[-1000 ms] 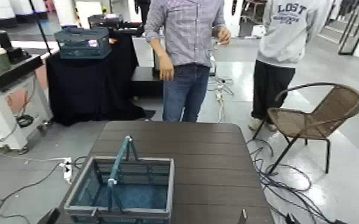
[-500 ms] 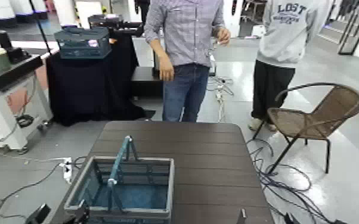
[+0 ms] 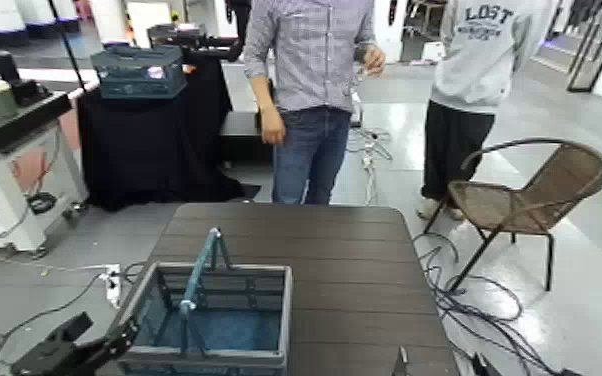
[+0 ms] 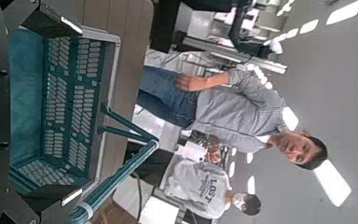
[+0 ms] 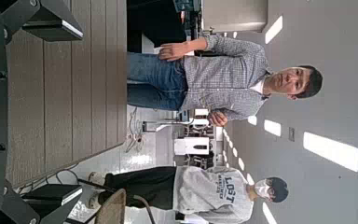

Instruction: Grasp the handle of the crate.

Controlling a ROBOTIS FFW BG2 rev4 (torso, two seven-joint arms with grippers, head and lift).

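Note:
The teal-blue slotted crate with a grey rim sits at the near left of the dark table. Its thin teal handle stands raised over the middle. My left gripper is just outside the crate's near left corner, at rim height, apart from the handle. In the left wrist view the crate fills the space between the wide-open fingers and the handle lies beyond them. My right gripper hovers open over bare table with nothing in it.
Two people stand just past the table's far edge. A wicker chair is on the right, with cables on the floor beside it. A second teal crate rests on a black-draped stand at back left.
My left arm has come up into the head view at the lower left and moved toward the crate's near corner. The crate and handle have not moved.

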